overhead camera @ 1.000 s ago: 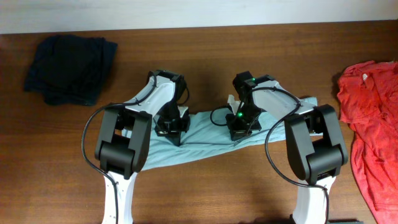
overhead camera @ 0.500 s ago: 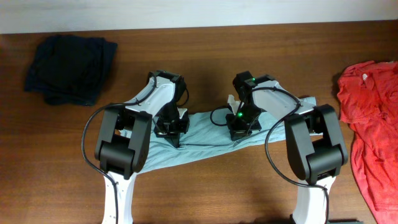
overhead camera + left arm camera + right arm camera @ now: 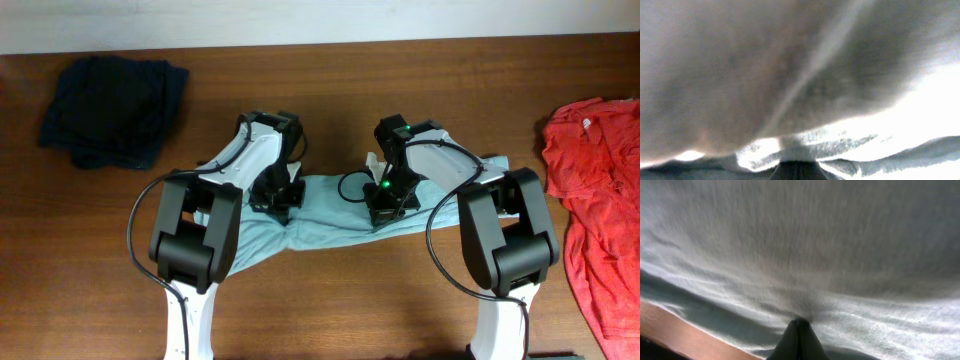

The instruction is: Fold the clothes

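We note the left gripper [image 3: 278,194] has shifted toward the far edge, dragging the T-shirt [image 3: 330,208] hem with it; the right gripper [image 3: 388,203] stays put. Both jaws are pressed together, pinching the cloth, which lies mid-table between the arms. We judge the fold is under way.

i count one pale grey-teal cloth t-shirt [image 3: 330,208], one crumpled red cloth shirt [image 3: 595,190] and one bundled dark navy cloth garment [image 3: 112,110].
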You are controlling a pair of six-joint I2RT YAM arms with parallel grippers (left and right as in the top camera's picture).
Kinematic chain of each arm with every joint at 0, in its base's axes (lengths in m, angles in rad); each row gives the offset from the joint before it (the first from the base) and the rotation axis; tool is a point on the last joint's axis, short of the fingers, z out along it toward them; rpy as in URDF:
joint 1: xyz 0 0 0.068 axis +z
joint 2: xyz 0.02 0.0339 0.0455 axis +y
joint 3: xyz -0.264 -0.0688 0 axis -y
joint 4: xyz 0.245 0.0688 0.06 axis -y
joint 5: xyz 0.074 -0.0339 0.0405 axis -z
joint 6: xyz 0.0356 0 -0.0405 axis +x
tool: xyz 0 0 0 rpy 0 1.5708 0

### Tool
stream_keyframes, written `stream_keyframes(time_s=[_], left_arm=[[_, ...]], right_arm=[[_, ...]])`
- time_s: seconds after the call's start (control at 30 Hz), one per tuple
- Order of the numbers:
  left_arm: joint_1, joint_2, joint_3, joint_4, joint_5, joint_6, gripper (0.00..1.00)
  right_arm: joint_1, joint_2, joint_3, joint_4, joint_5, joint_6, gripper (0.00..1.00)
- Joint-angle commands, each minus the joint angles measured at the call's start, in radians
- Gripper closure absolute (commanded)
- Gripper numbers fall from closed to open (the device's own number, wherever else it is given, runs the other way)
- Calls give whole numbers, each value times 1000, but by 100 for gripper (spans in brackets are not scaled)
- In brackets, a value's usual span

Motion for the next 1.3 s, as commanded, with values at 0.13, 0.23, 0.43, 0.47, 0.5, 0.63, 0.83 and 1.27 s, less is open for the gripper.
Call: stream_keyframes(time_s=[0.13, 0.23, 0.43, 0.47, 0.5, 0.63, 0.83, 1.27], left_arm=[[0, -19, -25, 86, -89, -75, 100], [1, -19, -26, 103, -191, -75, 100], [2, -19, -25, 95, -253, -2, 100], [2, -19, -25, 92, -253, -2, 100], [2, -19, -25, 88, -253, -2, 100], [2, -19, -8, 64, -248, 18, 100], [6, -23, 103, -92, -241, 15, 100], [64, -71, 223, -238, -224, -98, 100]], right_arm=[[5, -6, -9, -1, 2, 8, 96], [5, -6, -9, 0, 2, 8, 96], [5, -6, -9, 11, 2, 7, 96], [5, -6, -9, 19, 2, 3, 96], [5, -6, -9, 27, 2, 2, 96], [2, -6, -8, 54, 31, -32, 96], [2, -6, 5, 60, 32, -103, 95], [-10, -6, 177, -45, 123, -157, 96]])
